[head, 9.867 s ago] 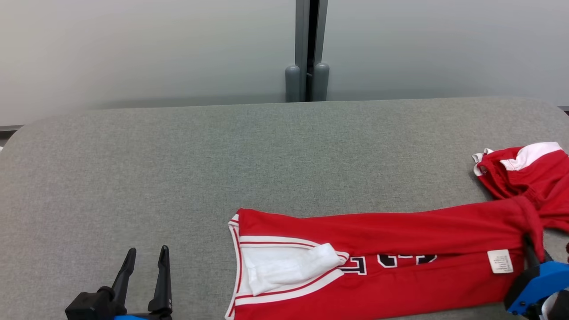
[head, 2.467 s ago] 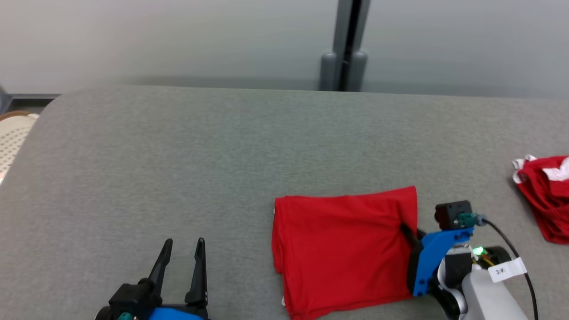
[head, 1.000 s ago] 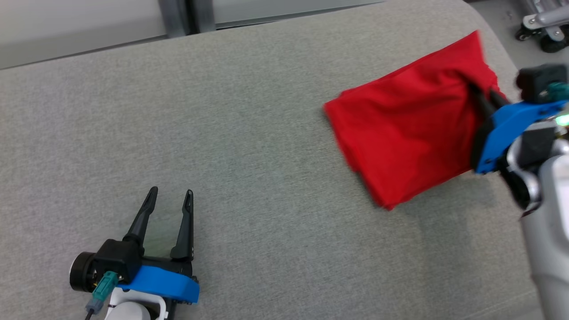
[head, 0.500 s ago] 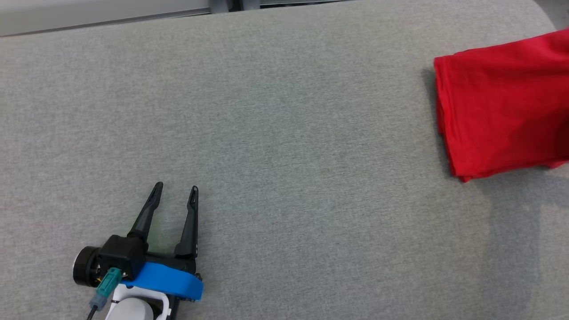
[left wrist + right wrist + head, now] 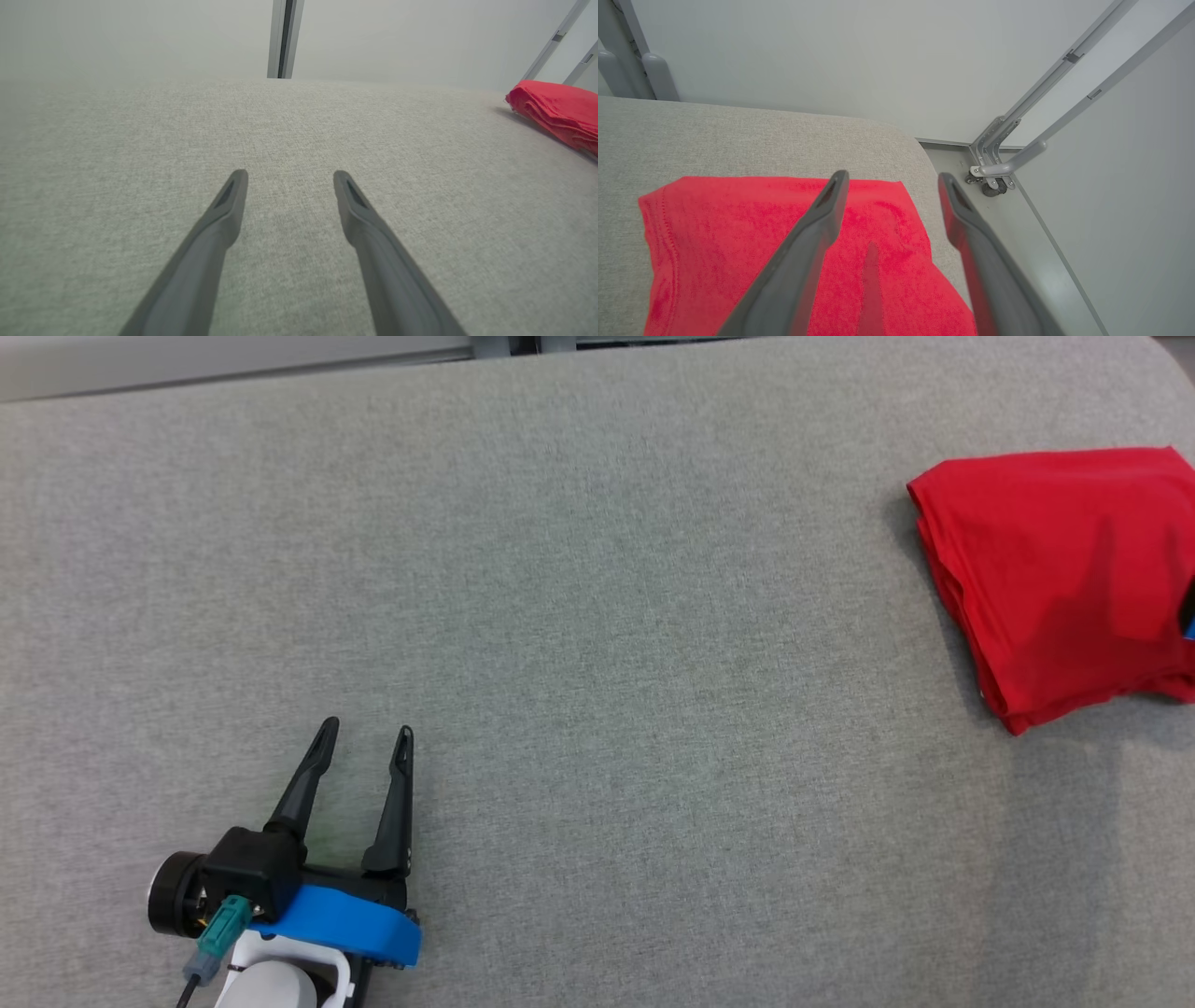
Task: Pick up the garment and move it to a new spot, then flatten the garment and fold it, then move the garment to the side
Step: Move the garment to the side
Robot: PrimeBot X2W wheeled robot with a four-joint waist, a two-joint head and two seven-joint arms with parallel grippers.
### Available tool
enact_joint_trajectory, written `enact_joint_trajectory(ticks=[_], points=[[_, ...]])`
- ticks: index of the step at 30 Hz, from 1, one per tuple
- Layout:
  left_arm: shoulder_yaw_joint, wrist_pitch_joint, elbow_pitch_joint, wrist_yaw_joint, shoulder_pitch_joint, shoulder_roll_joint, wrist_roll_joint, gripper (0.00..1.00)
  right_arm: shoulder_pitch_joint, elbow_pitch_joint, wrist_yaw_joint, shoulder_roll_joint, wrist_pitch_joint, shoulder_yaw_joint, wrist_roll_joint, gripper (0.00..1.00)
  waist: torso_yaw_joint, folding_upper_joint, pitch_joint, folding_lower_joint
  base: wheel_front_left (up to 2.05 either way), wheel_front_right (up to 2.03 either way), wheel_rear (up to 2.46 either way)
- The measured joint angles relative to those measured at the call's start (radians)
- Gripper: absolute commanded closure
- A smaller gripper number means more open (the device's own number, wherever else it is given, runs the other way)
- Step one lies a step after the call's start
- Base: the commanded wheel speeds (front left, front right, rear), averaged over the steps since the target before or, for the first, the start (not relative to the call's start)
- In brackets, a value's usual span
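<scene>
Your folded red fabric garment point(image 5: 1055, 579) lies at the right end of the grey fabric-covered table point(image 5: 597, 616). Your right hand point(image 5: 893, 176) hangs above it, open and empty. Your left hand point(image 5: 366, 728) rests open, well apart.

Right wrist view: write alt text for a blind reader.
The right gripper, jaws open, hangs over a folded red garment lying near the corner of a grey table. A pale wall and a metal frame stand beyond.

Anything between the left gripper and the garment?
Nothing: just bare grey table between the left gripper and the folded garment, as the head view shows; the left wrist view agrees.
</scene>
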Motion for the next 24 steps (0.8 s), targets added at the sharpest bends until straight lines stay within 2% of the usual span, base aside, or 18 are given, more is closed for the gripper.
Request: enact_joint_trajectory(ticks=[7, 13, 17, 24], points=[[0.016, -0.004, 0.015, 0.01, 0.0, 0.001, -0.019, 0.0, -0.004, -0.007, 0.0, 0.012, -0.057, 0.075, 0.037, 0.0, 0.023, 0.0, -0.065, -0.0001, 0.0, 0.0, 0.0], [0.06, -0.012, 0.039, 0.031, -0.004, -0.004, -0.045, 0.0, 0.056, -0.044, 0.0, 0.053, -0.128, 0.119, 0.057, 0.0, 0.061, 0.0, -0.146, -0.0001, 0.0, 0.0, 0.0], [0.091, -0.014, 0.056, 0.045, 0.007, -0.014, -0.065, 0.0, 0.142, -0.078, 0.0, 0.112, -0.199, 0.119, 0.056, 0.0, 0.09, 0.0, -0.207, -0.0003, 0.0, 0.0, 0.0], [0.12, -0.016, 0.081, 0.053, 0.087, -0.038, -0.082, 0.0, 0.376, -0.142, 0.0, 0.259, -0.335, 0.109, 0.025, 0.0, 0.133, 0.0, -0.308, -0.0004, 0.0, 0.0, 0.0]])
